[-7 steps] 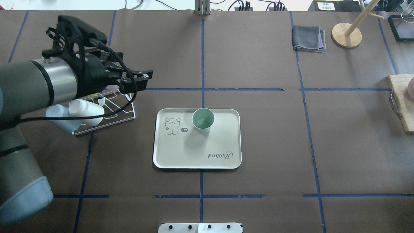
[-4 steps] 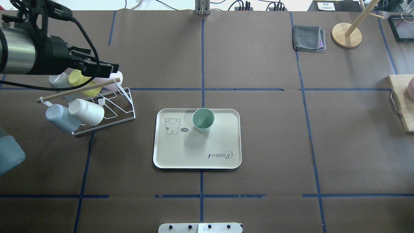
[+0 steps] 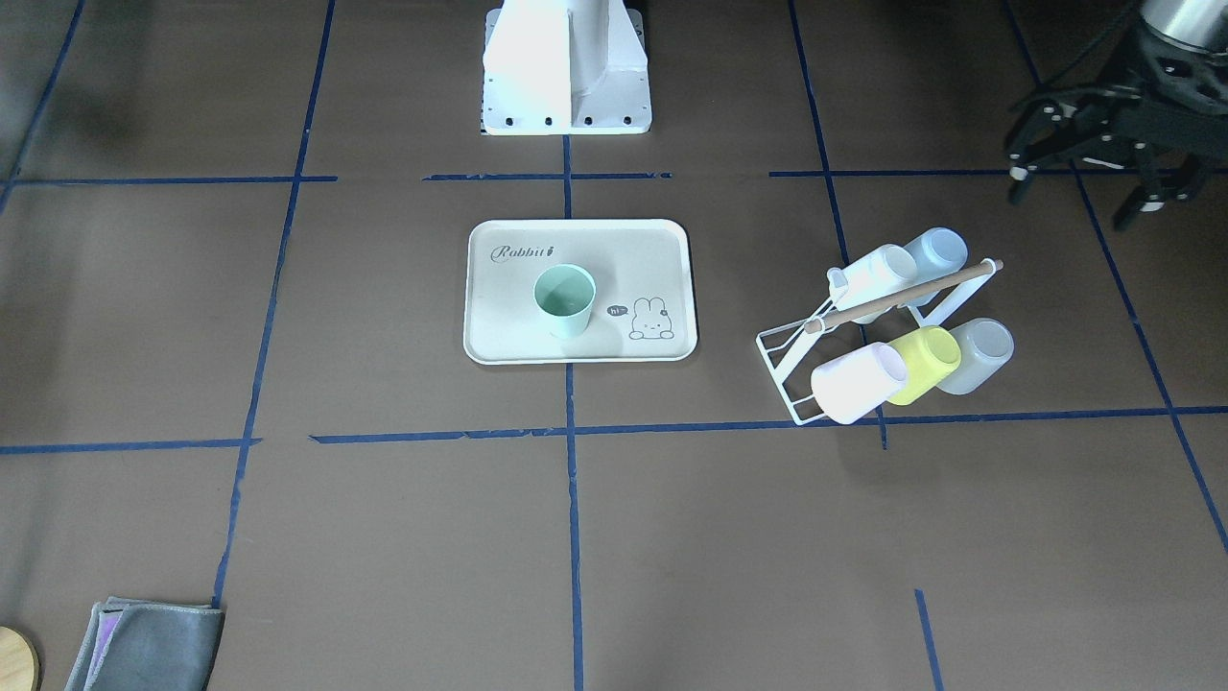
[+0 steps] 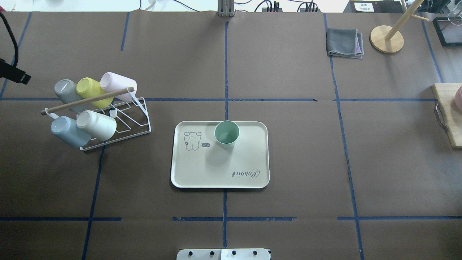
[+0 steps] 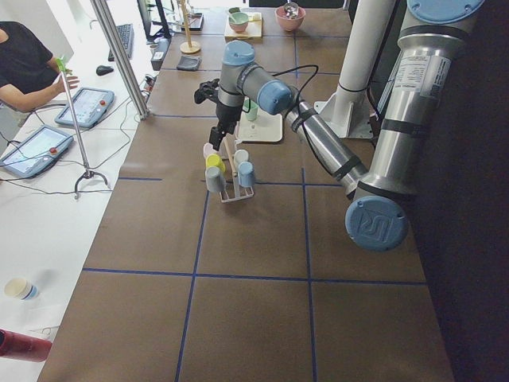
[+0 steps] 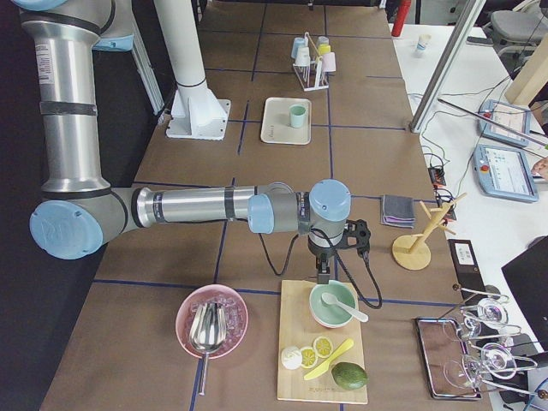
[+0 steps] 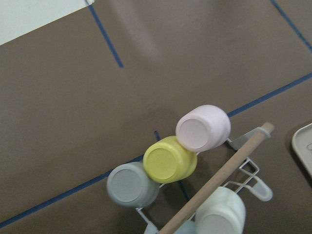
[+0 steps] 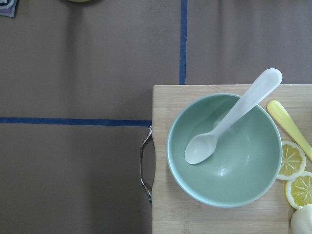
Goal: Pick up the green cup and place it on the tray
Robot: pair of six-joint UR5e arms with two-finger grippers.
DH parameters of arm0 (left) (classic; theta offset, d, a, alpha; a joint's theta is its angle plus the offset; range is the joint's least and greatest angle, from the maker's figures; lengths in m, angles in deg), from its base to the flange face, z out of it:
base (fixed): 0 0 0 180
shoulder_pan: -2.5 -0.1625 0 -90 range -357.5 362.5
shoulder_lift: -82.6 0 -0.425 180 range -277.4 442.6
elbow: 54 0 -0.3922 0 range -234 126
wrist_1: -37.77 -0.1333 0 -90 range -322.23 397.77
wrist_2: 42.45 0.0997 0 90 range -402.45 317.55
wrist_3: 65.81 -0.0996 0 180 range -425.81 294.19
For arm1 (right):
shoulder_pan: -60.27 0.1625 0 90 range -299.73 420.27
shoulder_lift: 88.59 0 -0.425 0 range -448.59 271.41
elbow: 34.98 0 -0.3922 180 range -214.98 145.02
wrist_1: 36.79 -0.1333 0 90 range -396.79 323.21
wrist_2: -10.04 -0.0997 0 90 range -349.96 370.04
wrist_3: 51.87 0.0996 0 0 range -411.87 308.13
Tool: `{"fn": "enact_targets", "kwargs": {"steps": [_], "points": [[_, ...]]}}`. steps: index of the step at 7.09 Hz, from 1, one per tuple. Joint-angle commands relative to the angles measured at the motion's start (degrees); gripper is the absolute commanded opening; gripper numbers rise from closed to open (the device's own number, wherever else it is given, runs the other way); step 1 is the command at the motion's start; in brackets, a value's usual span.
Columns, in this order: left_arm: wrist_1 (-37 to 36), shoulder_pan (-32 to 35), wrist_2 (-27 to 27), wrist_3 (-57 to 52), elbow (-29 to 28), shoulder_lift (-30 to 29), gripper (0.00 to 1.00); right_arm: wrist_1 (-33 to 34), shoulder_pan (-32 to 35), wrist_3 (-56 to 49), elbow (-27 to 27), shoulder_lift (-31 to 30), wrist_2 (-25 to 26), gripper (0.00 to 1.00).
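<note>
The green cup (image 4: 226, 134) stands upright on the cream tray (image 4: 216, 169), near its far rim beside the bunny drawing; it also shows in the front-facing view (image 3: 564, 299) on the tray (image 3: 499, 336). My left gripper (image 3: 1079, 192) is open and empty, raised well off to the side past the cup rack and far from the tray. Only a tip of it (image 4: 14, 74) shows at the overhead view's left edge. My right gripper (image 6: 330, 261) hovers over the cutting board at the far end. It is open.
A white wire rack (image 4: 119, 124) holds several cups, among them a yellow-green one (image 4: 90, 90). A grey cloth (image 4: 344, 42) and a wooden stand (image 4: 386, 39) sit at the back right. A cutting board (image 4: 447, 108) carries a green bowl (image 8: 243, 165) with a spoon.
My left arm has pulled back to the left from over the rack and almost left the overhead view. The green cup and tray have not moved.
</note>
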Motion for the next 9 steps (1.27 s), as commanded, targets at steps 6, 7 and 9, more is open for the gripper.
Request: {"fn": "enact_targets", "kwargs": {"steps": [6,7,9], "points": [[3.2,18.5,-13.0,-21.1,-23.7,2.9,1.00,-0.1,0.0,0.0,0.3,0.3,-0.5,1.00],[2.8,17.8,-10.1,-20.8,-26.3,3.0,1.00,-0.1,0.0,0.0,0.3,0.3,-0.5,1.00],[3.8,17.8,-8.3,-21.7,-30.4,6.4,1.00,-0.1,0.0,0.0,0.3,0.3,-0.5,1.00]]}}
